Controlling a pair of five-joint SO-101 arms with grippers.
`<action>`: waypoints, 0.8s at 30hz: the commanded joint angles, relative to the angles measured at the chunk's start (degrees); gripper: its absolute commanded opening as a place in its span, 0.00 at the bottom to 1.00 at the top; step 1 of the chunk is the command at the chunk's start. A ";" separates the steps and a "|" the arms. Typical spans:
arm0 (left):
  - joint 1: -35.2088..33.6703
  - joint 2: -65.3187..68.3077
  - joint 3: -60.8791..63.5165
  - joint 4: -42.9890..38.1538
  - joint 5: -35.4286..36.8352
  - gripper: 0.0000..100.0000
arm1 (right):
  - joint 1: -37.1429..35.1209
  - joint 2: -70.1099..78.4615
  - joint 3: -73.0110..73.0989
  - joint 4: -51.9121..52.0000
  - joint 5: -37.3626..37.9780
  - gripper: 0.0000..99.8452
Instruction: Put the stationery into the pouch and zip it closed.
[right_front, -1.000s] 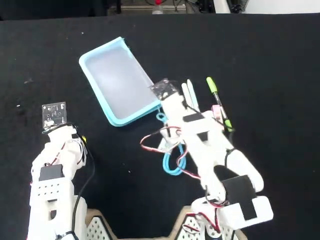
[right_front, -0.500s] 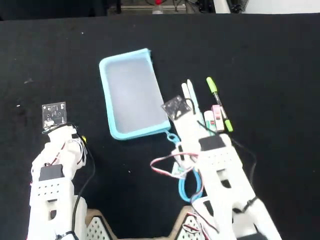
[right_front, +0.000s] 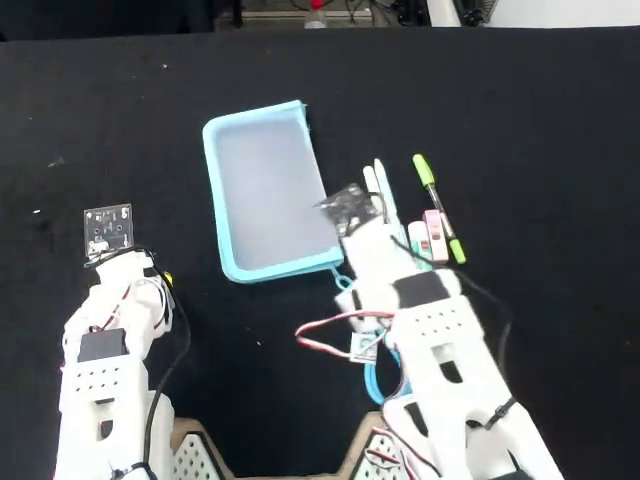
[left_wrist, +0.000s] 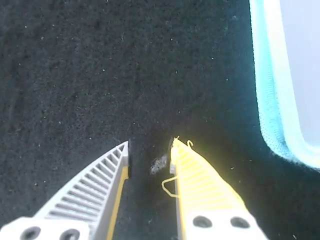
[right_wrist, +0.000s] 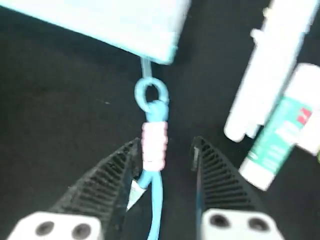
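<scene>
Both stand open and empty: the right gripper (right_wrist: 166, 145) straddles the pouch (right_front: 268, 190) by its blue cord (right_wrist: 154, 141), the left gripper (left_wrist: 150, 149) hangs over the black table (left_wrist: 75, 75)

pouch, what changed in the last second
The pouch swung from a slant to nearly upright and slid toward the arms as the right arm drew back. The right gripper now straddles its blue strap, fingers apart. The left gripper and the stationery beside the pouch kept their places.
</scene>
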 joint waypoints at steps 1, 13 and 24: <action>-0.57 -0.44 -0.57 -0.88 -0.53 0.14 | -7.38 -1.54 -0.04 -4.04 -0.70 0.16; -0.57 -0.44 -0.57 -0.88 -0.53 0.14 | -4.13 1.63 6.55 -18.81 6.51 0.16; -0.57 -0.44 -0.57 -0.88 -0.53 0.14 | -0.97 17.01 0.04 -21.63 9.67 0.15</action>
